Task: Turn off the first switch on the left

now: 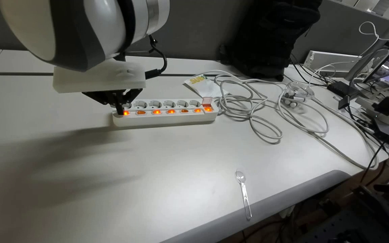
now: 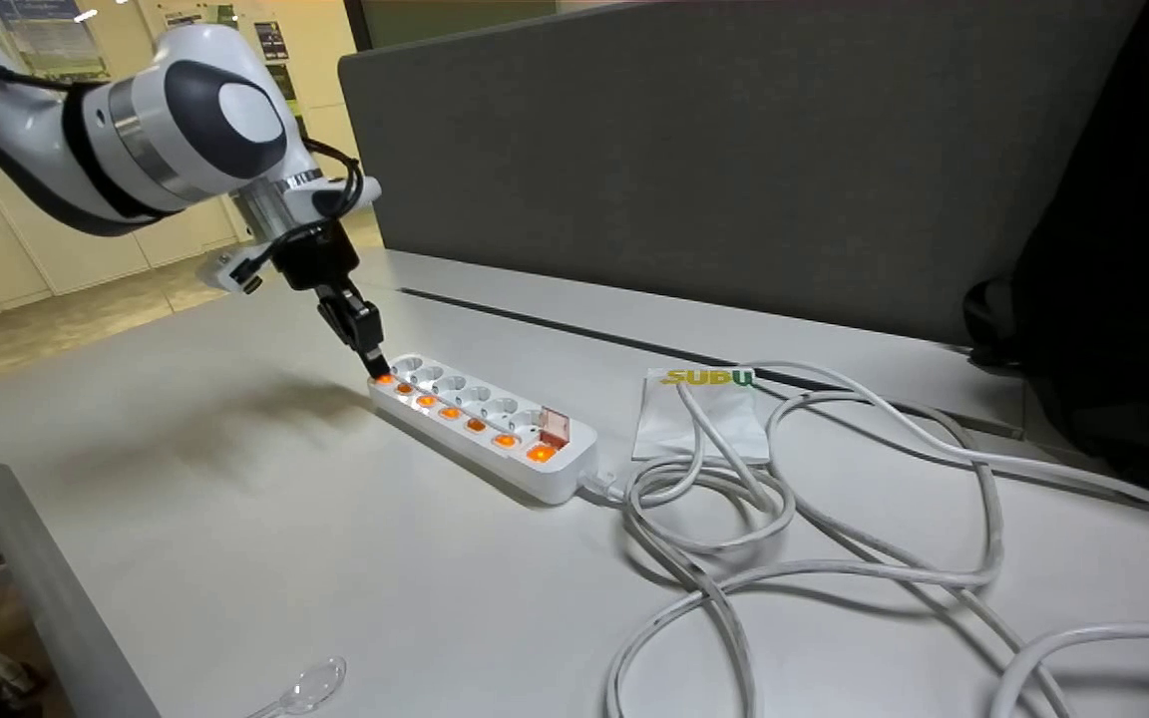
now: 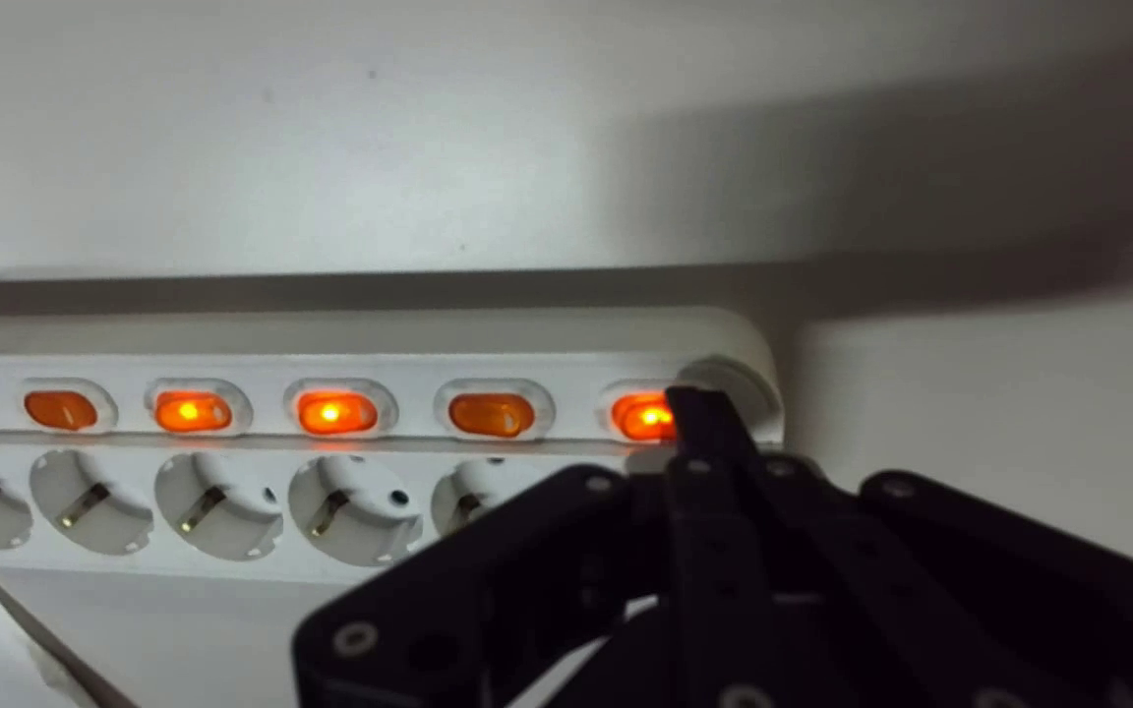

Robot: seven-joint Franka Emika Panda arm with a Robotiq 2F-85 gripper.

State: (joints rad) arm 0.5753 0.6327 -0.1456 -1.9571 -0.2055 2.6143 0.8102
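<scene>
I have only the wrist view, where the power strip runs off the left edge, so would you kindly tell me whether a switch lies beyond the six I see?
Observer: Yes, both exterior views show a lit seventh switch at the end of the power strip away from the claw.
Operator: Thank you; is that switch covered?
Observer: No, its reddish flap stands open.
Operator: I see, and does anything come out of that end?
Observer: Yes, a pale cable, which lies in loops on the table.
</scene>
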